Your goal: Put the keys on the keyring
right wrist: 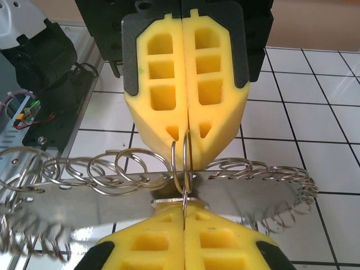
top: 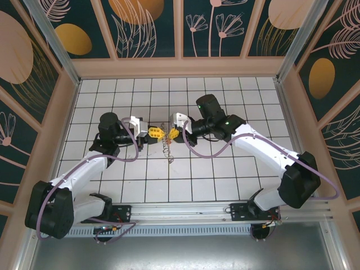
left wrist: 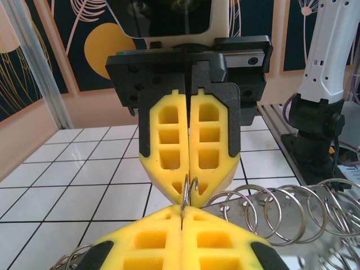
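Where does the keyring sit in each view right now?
Top external: keyring at centre, hanging between the two pairs of yellow jaws.
Left wrist: keyring lower centre, loops trailing right.
Right wrist: keyring centre, loops spreading both sides.
Shared landmark: the yellow jaws meeting tip to tip.

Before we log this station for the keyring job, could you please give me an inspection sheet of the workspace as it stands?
Surface: white tiled table, tiles intact where visible.
Job's things: keyring, a bundle of many silvery rings, hangs between the two grippers; no key can be told apart among them.
Clutter: nothing seen.
Grippers: left gripper and right gripper meet tip to tip, both shut on one small ring of the keyring.
Cables: purple cables run along both arms and loop free near the wrists, apart from the rings.
Surroundings: dark floral wall panels on three sides; metal rail at the near edge.
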